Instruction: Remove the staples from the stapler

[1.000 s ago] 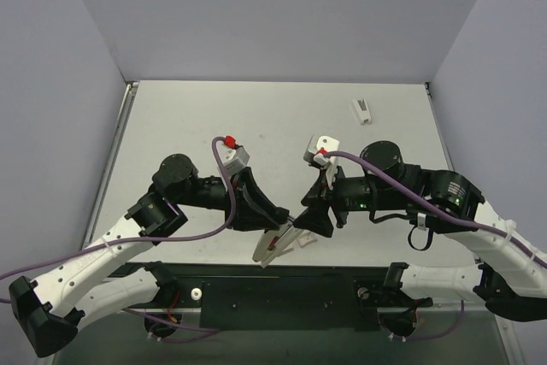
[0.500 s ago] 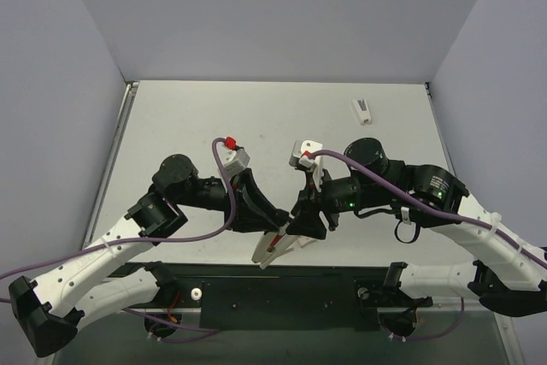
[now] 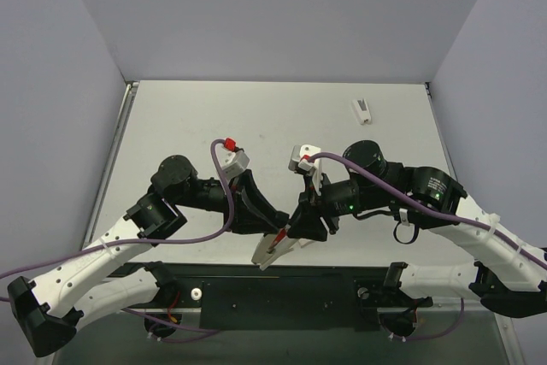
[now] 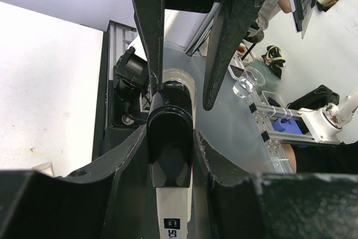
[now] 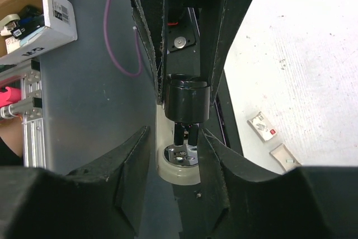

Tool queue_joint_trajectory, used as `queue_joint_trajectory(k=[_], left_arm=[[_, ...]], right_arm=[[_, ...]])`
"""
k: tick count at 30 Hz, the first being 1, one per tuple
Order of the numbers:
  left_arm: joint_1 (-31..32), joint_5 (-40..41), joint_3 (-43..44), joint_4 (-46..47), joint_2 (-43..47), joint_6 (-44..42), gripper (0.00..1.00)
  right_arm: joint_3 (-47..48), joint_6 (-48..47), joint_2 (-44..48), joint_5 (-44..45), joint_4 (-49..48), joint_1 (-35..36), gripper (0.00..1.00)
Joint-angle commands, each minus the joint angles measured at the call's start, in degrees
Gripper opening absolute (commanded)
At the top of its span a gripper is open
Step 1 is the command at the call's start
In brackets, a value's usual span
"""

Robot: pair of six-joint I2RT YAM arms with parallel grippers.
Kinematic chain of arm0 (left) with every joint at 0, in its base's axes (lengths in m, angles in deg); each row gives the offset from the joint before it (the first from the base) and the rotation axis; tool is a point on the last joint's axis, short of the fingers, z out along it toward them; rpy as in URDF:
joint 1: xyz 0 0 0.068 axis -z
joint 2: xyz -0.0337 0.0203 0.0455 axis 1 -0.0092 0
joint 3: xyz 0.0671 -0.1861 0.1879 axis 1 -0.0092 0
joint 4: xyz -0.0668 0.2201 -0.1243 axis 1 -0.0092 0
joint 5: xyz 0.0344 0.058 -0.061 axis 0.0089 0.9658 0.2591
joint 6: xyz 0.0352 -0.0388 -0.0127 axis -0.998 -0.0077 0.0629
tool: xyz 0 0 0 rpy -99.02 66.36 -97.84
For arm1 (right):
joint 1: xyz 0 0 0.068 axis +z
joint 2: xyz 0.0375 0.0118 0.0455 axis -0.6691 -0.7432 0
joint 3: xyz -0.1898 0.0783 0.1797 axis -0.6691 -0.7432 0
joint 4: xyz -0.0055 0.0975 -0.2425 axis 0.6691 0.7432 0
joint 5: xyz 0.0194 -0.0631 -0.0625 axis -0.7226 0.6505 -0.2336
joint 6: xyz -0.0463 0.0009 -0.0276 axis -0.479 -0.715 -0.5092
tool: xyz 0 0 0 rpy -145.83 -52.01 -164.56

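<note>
The stapler (image 3: 267, 252) is a slim white oblong with a black end, held off the table over the near edge. My left gripper (image 3: 278, 237) is shut on it; in the left wrist view (image 4: 170, 138) the black end (image 4: 170, 149) sits tight between the fingers. My right gripper (image 3: 296, 230) meets it from the right. In the right wrist view (image 5: 175, 138) its open jaws straddle the stapler's rounded white end (image 5: 177, 176), with a thin gap on the left side. The staples are hidden.
A small white tab (image 3: 362, 109) lies at the far right of the table. Two more white tabs (image 5: 263, 126) (image 5: 285, 155) lie on the table near the front edge. The black base rail (image 3: 282, 292) runs under the grippers.
My right gripper has moved left and closer, and its jaws now sit around the stapler's end. The left gripper and stapler have barely moved.
</note>
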Motion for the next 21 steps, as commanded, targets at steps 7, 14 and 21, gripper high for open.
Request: queue_joint_trajectory(k=[7,14,21], left_arm=[[0.98,-1.33,3.94,3.98,1.61,-0.42,0.00],[2.04,-1.33,3.68,5.64,0.82,0.19,0.00],[3.36,1.75,3.94,4.85,0.91,-0.42,0.00]], right_arm=[[-0.90,-0.08,0.93,-2.65,-2.35,-0.10,0.21],[-2.66,0.36,0.84,-3.36,-3.58,-0.19,0.12],[-9.41,1.85,4.96,-1.87,-5.16,-0.19,0.00]])
